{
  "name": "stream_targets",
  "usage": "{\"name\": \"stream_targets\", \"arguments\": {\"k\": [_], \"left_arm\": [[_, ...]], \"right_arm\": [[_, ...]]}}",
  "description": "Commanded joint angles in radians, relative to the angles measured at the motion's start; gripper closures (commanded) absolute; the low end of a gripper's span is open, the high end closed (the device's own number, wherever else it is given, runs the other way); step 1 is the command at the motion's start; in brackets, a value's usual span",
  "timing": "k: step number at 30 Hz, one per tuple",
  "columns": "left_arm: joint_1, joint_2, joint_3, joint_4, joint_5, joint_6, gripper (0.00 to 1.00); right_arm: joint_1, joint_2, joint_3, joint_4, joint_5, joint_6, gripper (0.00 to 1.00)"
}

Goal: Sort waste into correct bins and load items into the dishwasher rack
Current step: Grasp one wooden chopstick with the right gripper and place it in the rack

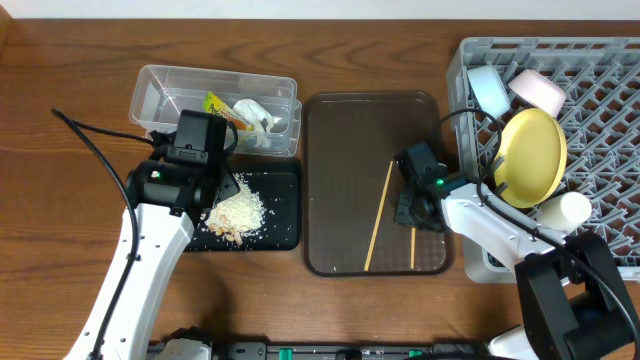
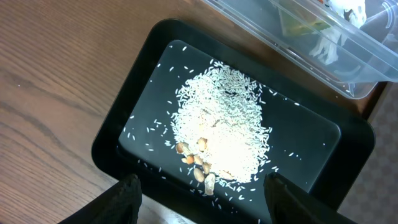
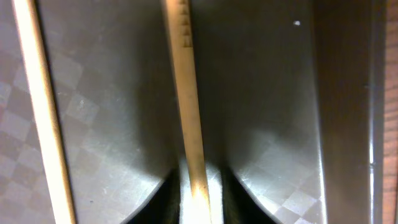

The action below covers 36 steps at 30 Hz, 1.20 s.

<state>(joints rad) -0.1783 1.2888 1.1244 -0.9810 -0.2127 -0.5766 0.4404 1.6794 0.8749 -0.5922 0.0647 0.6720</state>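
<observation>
The clear tub (image 1: 160,95) holds the green-and-orange wrapper (image 1: 220,104) and crumpled white paper (image 1: 262,118). The black tray (image 1: 280,215) holds rice-like crumbs (image 1: 238,210), also seen in the left wrist view (image 2: 221,124). My left gripper (image 2: 205,202) is open and empty above the black tray's (image 2: 124,124) near edge. My right gripper (image 1: 415,208) is closing on one wooden chopstick (image 3: 189,93) low on the brown serving tray (image 1: 340,140). The other chopstick (image 1: 379,215) lies beside it. The grey rack (image 1: 610,90) holds the yellow plate (image 1: 533,157), light blue bowl (image 1: 488,90), pink bowl (image 1: 538,92) and white cup (image 1: 568,208).
A few peanuts (image 2: 199,165) lie at the edge of the rice pile. The clear tub (image 2: 323,59) sits right behind the black tray. A black cable (image 1: 90,150) trails along the left arm. Bare wooden table lies left of the bins.
</observation>
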Motion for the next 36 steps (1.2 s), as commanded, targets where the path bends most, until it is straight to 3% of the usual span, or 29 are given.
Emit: {"name": "stream_targets", "arguments": {"k": [1,2,7,14,21,28,36], "left_arm": [[0.005,0.004,-0.002,-0.003,-0.005,-0.008,0.34],[0.005,0.004,-0.002,-0.003,-0.005,-0.008,0.34],[0.005,0.004,-0.002,-0.003,-0.005,-0.008,0.34],[0.005,0.004,-0.002,-0.003,-0.005,-0.008,0.34],[0.005,0.004,-0.002,-0.003,-0.005,-0.008,0.34],[0.005,0.004,-0.002,-0.003,-0.005,-0.008,0.34],[0.005,0.004,-0.002,-0.003,-0.005,-0.008,0.34]], "right_arm": [[0.013,0.023,-0.006,-0.001,0.014,0.031,0.93],[0.013,0.021,-0.006,-0.001,0.014,0.031,0.99],[-0.002,-0.013,0.028,-0.026,0.013,0.009,0.99],[-0.069,-0.171,0.235,-0.209,0.014,-0.304,0.99],[-0.237,-0.265,0.367,-0.326,0.014,-0.542,0.99],[-0.41,-0.231,0.33,-0.355,0.035,-0.583,0.99],[-0.447,-0.122,0.311,-0.31,0.036,-0.607,0.98]]}}
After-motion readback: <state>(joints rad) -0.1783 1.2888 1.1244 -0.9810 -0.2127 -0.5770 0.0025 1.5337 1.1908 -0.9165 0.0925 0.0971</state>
